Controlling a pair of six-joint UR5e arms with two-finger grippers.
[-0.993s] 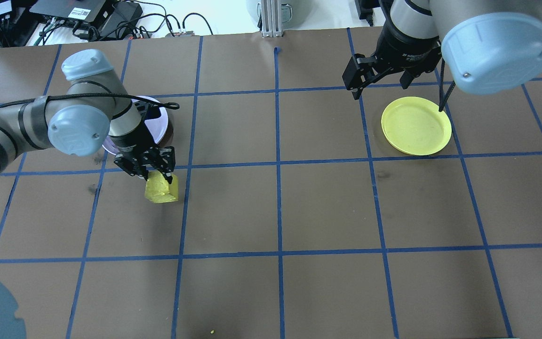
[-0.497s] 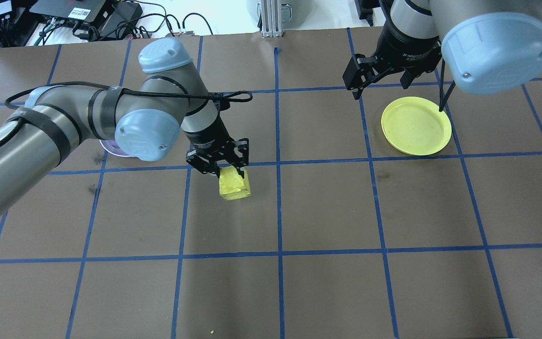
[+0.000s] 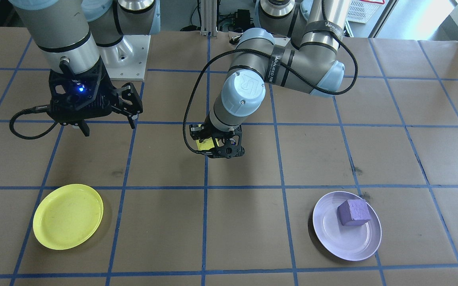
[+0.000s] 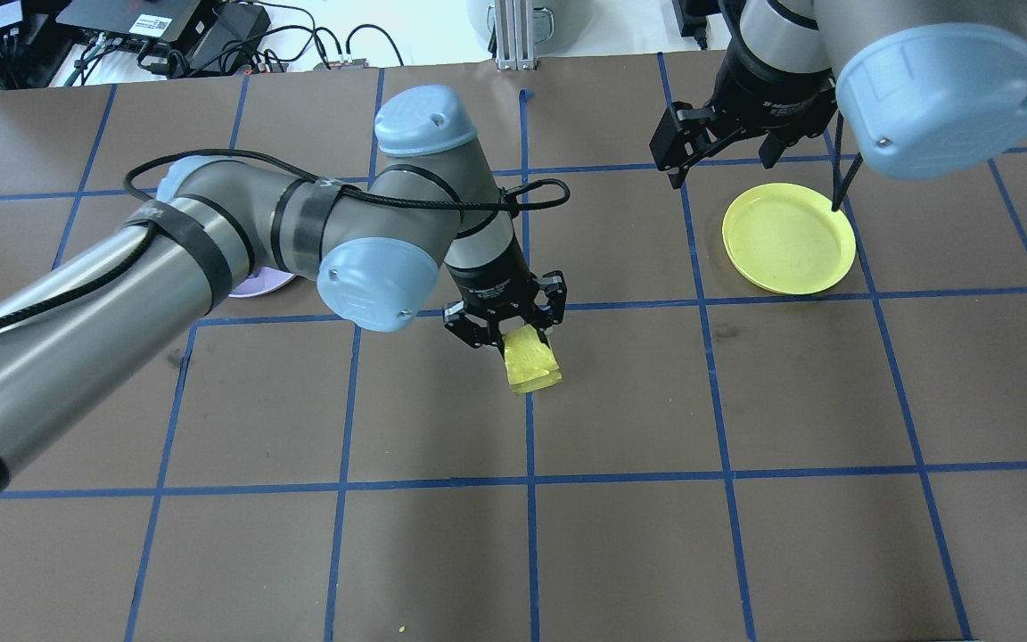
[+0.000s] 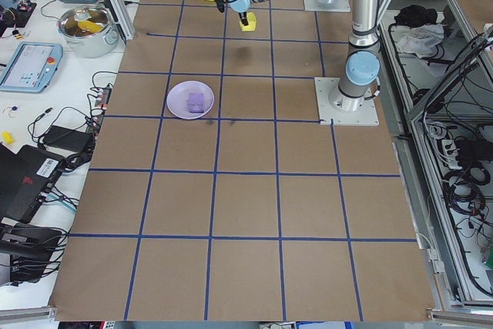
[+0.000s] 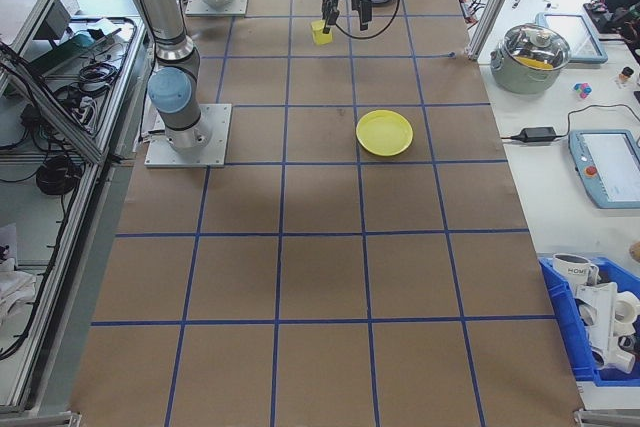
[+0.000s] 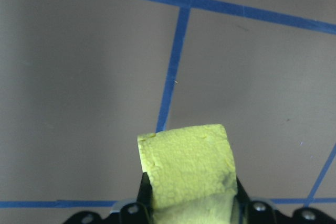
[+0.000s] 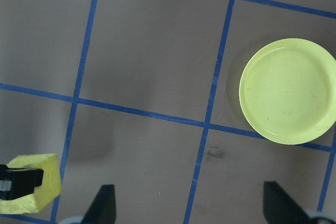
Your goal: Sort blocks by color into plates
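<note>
My left gripper (image 4: pixel 522 341) is shut on the yellow block (image 4: pixel 532 365) and holds it above the middle of the table, over a blue tape line. The left wrist view shows the yellow block (image 7: pixel 186 163) squeezed between the jaws. The purple block (image 3: pixel 354 211) lies in the lavender plate (image 3: pixel 332 234); in the overhead view the left arm hides most of that plate (image 4: pixel 259 283). The yellow plate (image 4: pixel 788 239) sits bare on the robot's right. Just behind it hovers my right gripper (image 4: pixel 721 169), open and holding nothing, with its fingers (image 8: pixel 102 205) spread wide.
Blue tape lines divide the brown table into squares. Cables and electronics (image 4: pixel 166 36) lie beyond the table's far edge. A metal pot (image 6: pixel 538 47) and tablets stand on the side benches. A tiny yellow crumb (image 4: pixel 402 629) lies near the front edge.
My left arm has carried the yellow block rightward, from beside the lavender plate to the table's middle. The right arm has not moved.
</note>
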